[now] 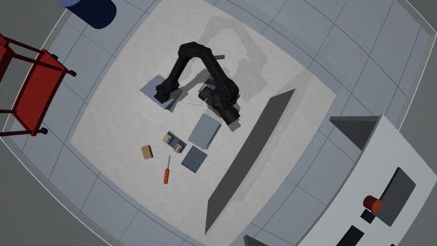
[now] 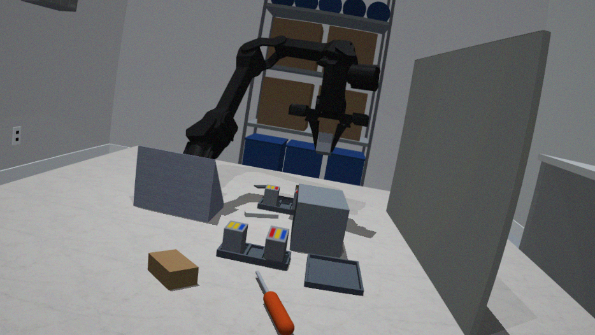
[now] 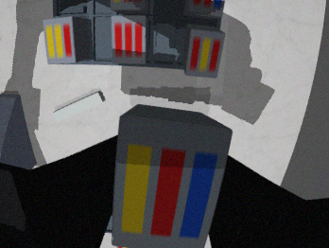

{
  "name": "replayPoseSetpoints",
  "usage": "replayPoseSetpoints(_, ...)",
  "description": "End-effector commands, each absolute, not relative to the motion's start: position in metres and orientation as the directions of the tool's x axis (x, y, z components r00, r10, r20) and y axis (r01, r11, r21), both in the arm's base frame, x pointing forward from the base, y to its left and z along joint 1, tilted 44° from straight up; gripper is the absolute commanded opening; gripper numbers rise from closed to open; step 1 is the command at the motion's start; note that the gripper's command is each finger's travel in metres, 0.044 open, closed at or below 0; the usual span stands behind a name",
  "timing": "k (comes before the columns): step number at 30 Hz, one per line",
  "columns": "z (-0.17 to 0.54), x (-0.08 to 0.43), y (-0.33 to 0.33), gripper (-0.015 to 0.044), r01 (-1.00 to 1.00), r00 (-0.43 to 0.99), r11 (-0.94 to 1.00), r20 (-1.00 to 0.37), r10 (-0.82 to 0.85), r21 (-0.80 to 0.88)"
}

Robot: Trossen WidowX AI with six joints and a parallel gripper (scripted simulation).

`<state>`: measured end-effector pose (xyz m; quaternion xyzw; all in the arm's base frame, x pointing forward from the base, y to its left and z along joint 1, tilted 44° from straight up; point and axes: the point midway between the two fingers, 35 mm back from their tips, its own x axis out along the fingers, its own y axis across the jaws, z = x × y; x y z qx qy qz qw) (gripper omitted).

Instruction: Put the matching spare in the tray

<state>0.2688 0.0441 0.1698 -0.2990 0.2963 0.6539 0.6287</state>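
My gripper [image 2: 324,146] [image 3: 164,146] is shut on a grey spare striped yellow, red, blue, held high above the table behind the grey box [image 1: 204,131] [image 2: 320,224]. No code shows on the box's visible faces; I cannot tell which object is the mounted unit. The square tray [image 1: 194,159] [image 2: 332,274] is empty, in front of the box. The near rack [image 1: 173,142] [image 2: 253,251] holds a yellow-yellow-blue spare [image 1: 167,138] [image 2: 235,237] and a red-yellow-blue spare [image 1: 177,148] [image 2: 276,245]. The far rack [image 2: 285,202] holds several spares, partly hidden by the arm and box.
A tall panel [image 1: 250,155] [image 2: 470,158] stands to the right. A wedge [image 1: 151,87] [image 2: 174,183] stands by the arm's base. A thin bracket [image 1: 194,103] [image 2: 261,214] [image 3: 77,100] lies between the racks. A screwdriver [image 1: 166,176] [image 2: 278,309] and a brown block [image 1: 147,152] [image 2: 172,266] lie near the front.
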Motion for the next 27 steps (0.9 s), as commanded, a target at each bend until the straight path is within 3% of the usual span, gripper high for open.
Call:
replayPoseSetpoints(1, 0.161, 0.282, 0.032, 0.0, -0.999, -0.032, -0.039, -0.769, 0.638, 0.01)
replayPoseSetpoints(27, 0.08, 0.346, -0.056, 0.0, -0.997, -0.048, -0.083, -0.764, 0.643, -0.007)
